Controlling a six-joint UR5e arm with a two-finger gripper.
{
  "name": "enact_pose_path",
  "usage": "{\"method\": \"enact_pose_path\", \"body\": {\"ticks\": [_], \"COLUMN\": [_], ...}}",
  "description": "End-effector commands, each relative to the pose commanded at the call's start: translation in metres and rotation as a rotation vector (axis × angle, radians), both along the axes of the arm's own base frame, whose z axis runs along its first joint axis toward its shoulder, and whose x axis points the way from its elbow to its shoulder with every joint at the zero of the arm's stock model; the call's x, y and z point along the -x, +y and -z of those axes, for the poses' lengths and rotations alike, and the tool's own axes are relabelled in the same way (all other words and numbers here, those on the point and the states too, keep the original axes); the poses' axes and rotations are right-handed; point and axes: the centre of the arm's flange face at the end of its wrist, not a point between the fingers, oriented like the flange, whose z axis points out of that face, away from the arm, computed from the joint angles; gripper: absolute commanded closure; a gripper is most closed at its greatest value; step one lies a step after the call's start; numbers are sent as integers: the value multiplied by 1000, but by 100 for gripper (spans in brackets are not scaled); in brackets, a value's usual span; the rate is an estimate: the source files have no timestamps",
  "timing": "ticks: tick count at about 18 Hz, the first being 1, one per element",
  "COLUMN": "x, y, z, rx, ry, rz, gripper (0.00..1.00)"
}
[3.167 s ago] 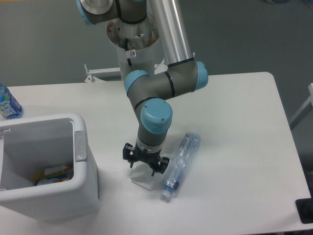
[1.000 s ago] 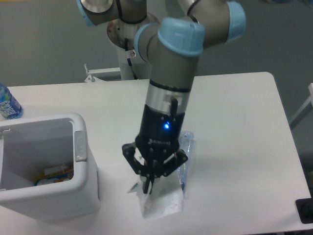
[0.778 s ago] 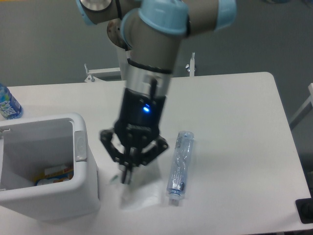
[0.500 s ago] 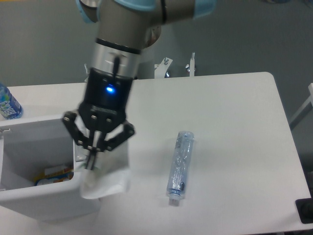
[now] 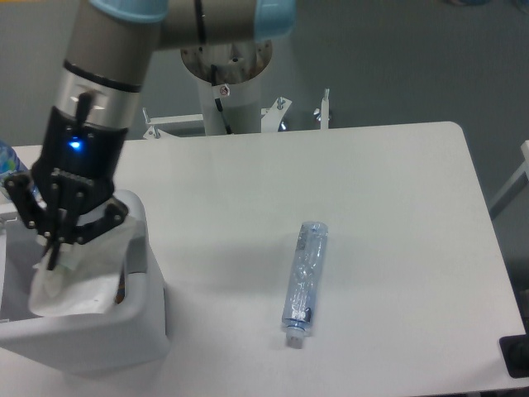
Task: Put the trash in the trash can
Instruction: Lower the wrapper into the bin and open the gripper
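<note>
My gripper (image 5: pixel 54 253) is shut on the top of a flat white pouch (image 5: pixel 78 285), one piece of the trash. The pouch hangs over the open mouth of the white trash can (image 5: pixel 140 331) at the front left and hides most of the inside. The other piece, a slim clear bluish bottle (image 5: pixel 304 281) with a pale cap, lies on the table to the right, cap toward the front edge, well apart from the gripper.
A bottle with a bright blue label (image 5: pixel 10 165) stands at the far left edge, mostly hidden behind the arm. The robot's base column (image 5: pixel 235 91) rises behind the white table (image 5: pixel 372 198). A dark object (image 5: pixel 517 356) sits at the front right corner.
The gripper has carried the pouch up and to the left, from the table beside the bottle to over the trash can. The clear bottle shifted slightly when the pouch was lifted, then stayed put.
</note>
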Motion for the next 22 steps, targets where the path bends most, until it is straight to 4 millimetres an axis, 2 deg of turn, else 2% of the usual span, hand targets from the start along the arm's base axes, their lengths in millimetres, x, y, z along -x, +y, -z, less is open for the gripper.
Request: {"method": "enact_pose_path", "body": {"ticks": [12, 16, 20, 21, 22], "x": [0, 0, 0, 0, 0], "y": [1, -1, -2, -1, -1], "z": [56, 66, 64, 66, 66], "rx": [98, 116, 113, 116, 116], "ry": [-11, -7, -4, -6, -5], "rz": [-1, 0, 1, 1, 2], "gripper": [100, 99, 96, 93, 83]}}
